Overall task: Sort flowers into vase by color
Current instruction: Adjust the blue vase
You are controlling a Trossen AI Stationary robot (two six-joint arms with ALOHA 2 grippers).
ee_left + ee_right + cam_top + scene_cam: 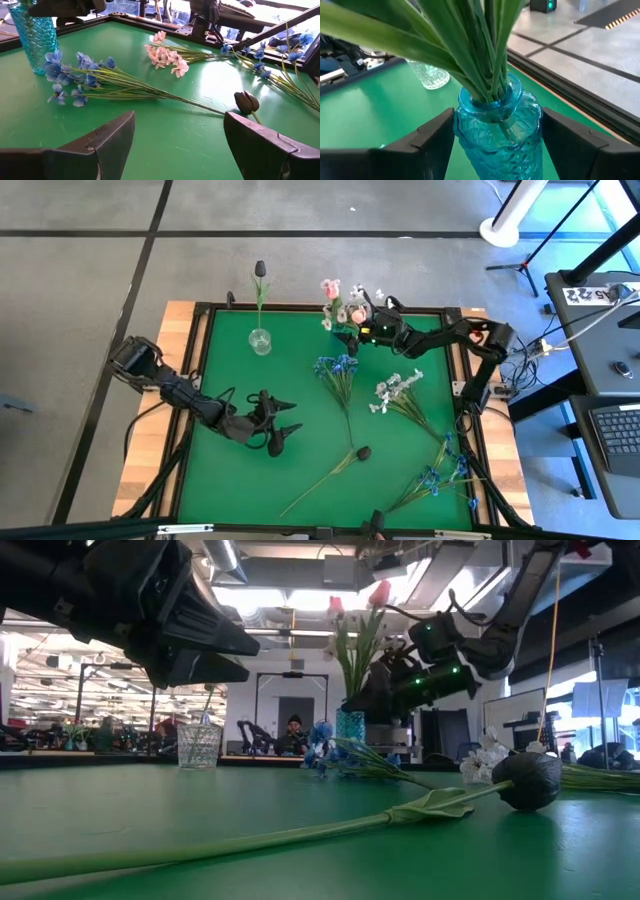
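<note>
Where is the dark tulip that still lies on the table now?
In the high view, the dark tulip lies on the green mat's near-middle, right of the left gripper, its stem running toward the near edge.

You're looking past the right gripper [497, 137] — its two dark fingers [427, 142] stand apart on either side of a blue vase [497, 125]. Green stems [480, 55] fill its neck. A clear vase [431, 75] stands farther off on the green table [365, 110].

open-plan robotics lab, workstation desks
</note>
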